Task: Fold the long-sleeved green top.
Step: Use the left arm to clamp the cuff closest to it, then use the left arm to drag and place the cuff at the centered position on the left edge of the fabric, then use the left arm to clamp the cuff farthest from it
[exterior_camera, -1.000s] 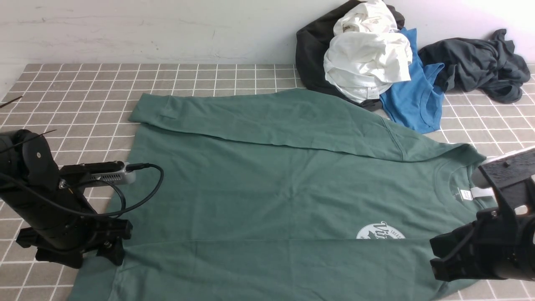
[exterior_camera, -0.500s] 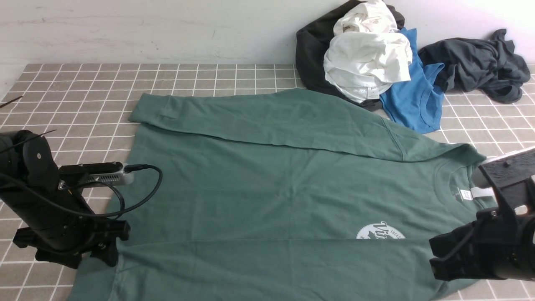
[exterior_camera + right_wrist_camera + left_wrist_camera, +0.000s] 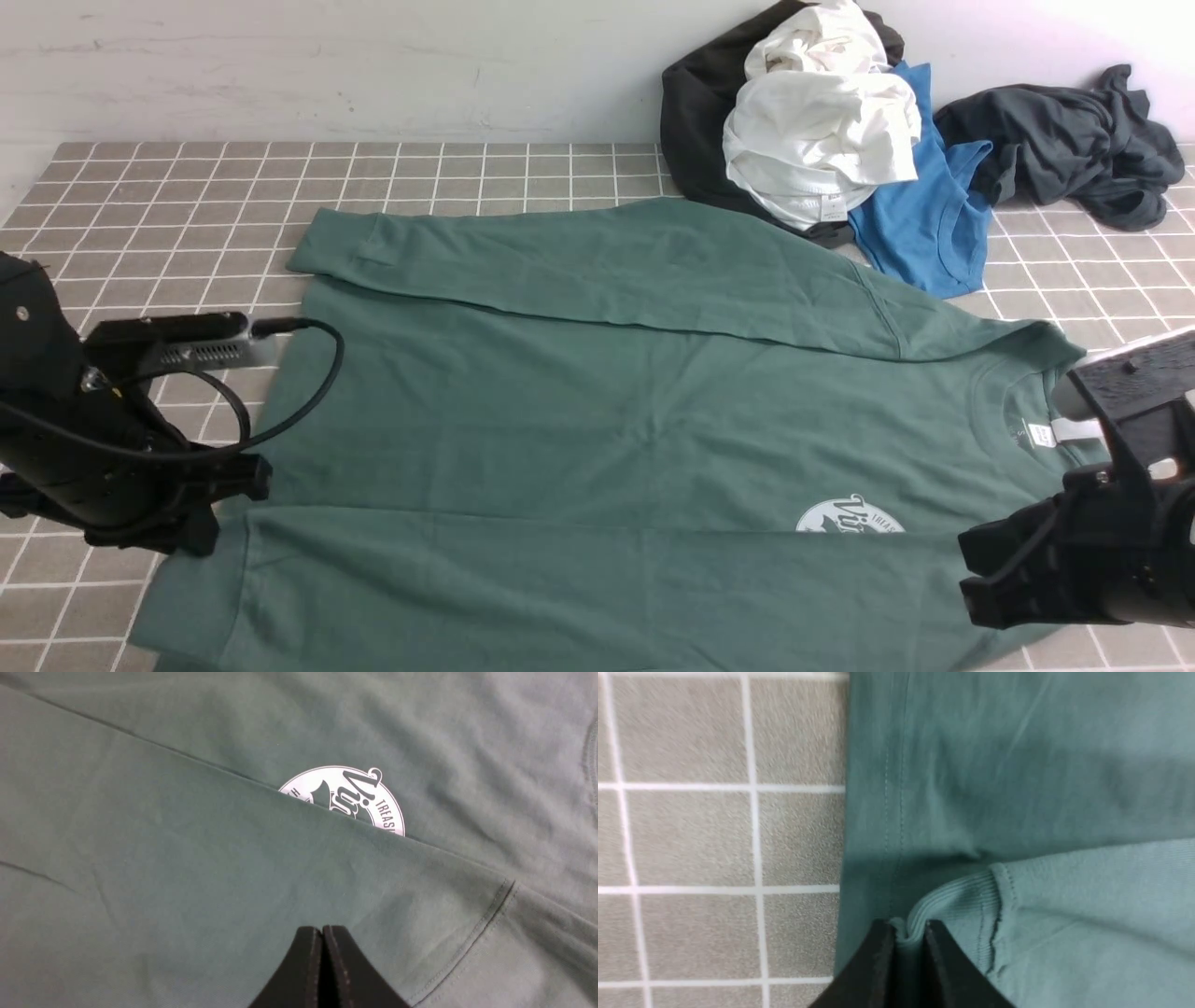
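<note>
While the black left gripper (image 3: pixel 911 940) pinches a ribbed cuff (image 3: pixel 955 900) of the large dark-green long-sleeved cotton top (image 3: pixel 560 429), which lies across the white-gridded grey-brown table (image 3: pixel 168 224) with both sleeves folded inward, the black right gripper (image 3: pixel 322 931) hovers clenched and empty over the chest

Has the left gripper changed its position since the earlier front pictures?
Yes. The left gripper, pinching the green top, has moved a little way up from the tabletop.
</note>
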### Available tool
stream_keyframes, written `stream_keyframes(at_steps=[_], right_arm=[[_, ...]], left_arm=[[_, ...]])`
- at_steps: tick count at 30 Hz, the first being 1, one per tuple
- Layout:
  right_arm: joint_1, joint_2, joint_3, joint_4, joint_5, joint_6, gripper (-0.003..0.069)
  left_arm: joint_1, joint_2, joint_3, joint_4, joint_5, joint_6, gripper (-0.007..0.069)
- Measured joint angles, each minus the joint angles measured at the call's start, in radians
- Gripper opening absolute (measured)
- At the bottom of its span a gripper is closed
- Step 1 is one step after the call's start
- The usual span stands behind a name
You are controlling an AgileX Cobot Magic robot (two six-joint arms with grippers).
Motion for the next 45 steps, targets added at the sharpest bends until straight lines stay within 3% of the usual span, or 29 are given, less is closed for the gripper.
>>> stream_keyframes(at_steps=[5,10,19,22,25,27,28,33,40,43,45], right_arm=[[0.000,0.000,0.000,0.000,0.000,-0.002,-0.0014],[0.000,0.000,0.000,0.000,-0.001,-0.004,-0.0014],[0.000,0.000,0.000,0.002,-0.001,-0.005,-0.0014],[0.000,0.000,0.000,0.008,-0.001,-0.005,-0.0014],[0.000,0.000,0.000,0.009,-0.001,-0.005,-0.0014],[0.000,0.000,0.000,0.009,-0.001,-0.006,-0.0014],[0.000,0.000,0.000,0.009,-0.001,-0.006,-0.0014],[0.000,0.000,0.000,0.009,-0.001,-0.006,-0.0014],[0.000,0.000,0.000,0.008,-0.001,-0.006,-0.0014],[0.000,0.000,0.000,0.008,-0.001,-0.006,-0.0014],[0.000,0.000,0.000,0.006,-0.001,-0.006,-0.0014]], left_arm=[[-0.012,-0.014,-0.044,-0.007,-0.004,0.039,0.0048],[-0.061,0.003,-0.241,-0.017,-0.046,0.125,0.0045],[-0.061,0.284,-0.587,-0.021,0.011,0.133,0.0046],[-0.060,0.424,-0.721,0.005,0.095,0.131,0.0083],[-0.049,0.563,-0.903,0.054,0.159,0.078,0.0206],[-0.042,0.595,-0.956,0.070,0.161,0.053,0.0248],[-0.027,0.649,-1.041,0.089,0.161,0.002,0.0318],[0.020,0.794,-1.254,0.102,0.159,-0.117,0.0416],[0.038,1.002,-1.414,0.028,0.124,-0.143,0.0422],[0.038,1.029,-1.435,-0.034,0.083,-0.115,0.0380],[0.038,1.043,-1.438,-0.075,0.053,-0.075,0.0284]])
